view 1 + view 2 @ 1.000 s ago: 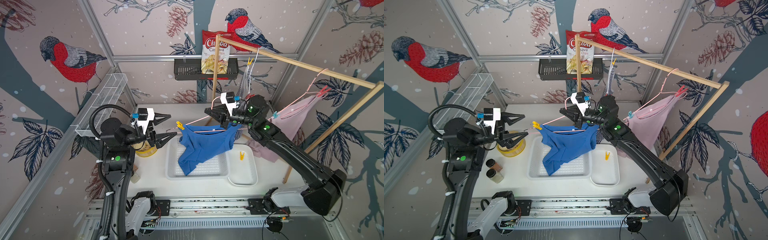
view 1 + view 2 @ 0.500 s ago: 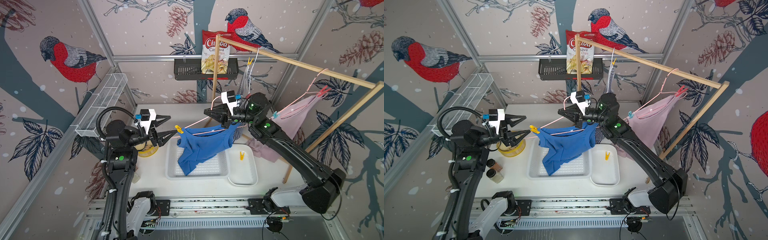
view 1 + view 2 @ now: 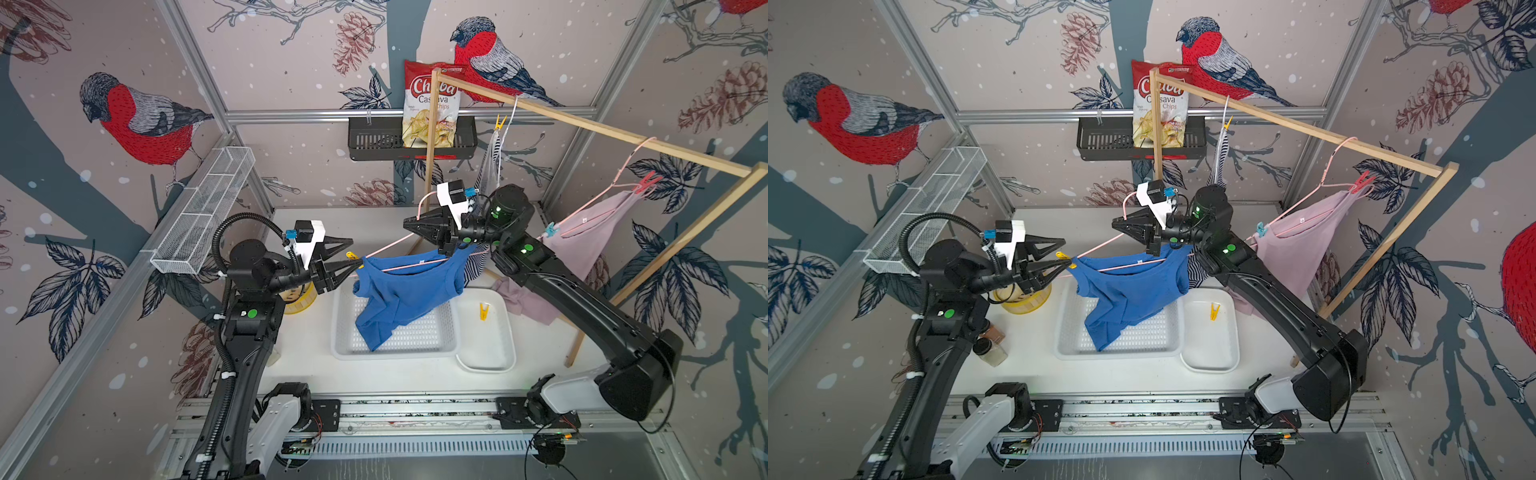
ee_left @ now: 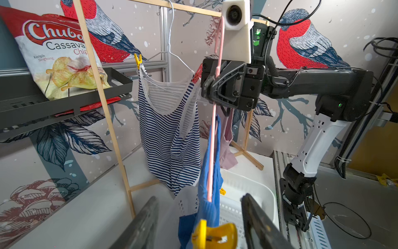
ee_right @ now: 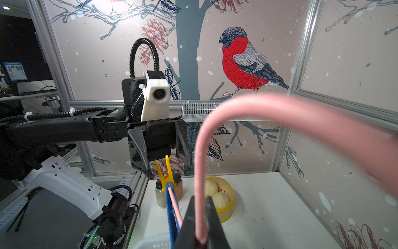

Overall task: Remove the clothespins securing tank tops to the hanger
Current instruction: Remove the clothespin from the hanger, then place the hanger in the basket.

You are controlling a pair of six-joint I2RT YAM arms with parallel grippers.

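The left gripper [image 3: 355,251] is open. Its two fingers [image 4: 142,226] sit one on each side of a yellow clothespin [image 4: 213,236]. In the left wrist view there is a small gap on each side, so the gripper is around the pin but not squeezing it.

The pin is clipped on the end of the pink hanger [image 3: 386,248]. It holds one shoulder of the blue tank top [image 3: 399,291] to the hanger.

The right gripper [image 3: 405,226] is closed tight on the pink hanger near its hook and holds it up in the air. The blue tank top hangs down to the white basket [image 3: 415,336] on the tabletop [image 3: 307,353].

A loose yellow clothespin [image 3: 483,311] lies in the white tray [image 3: 490,357] just beside the basket.

The striped tank top [image 4: 170,133] and the pale pink tank top [image 3: 582,245] hang on the wooden rack [image 3: 582,126] behind the right arm, well apart from both grippers.
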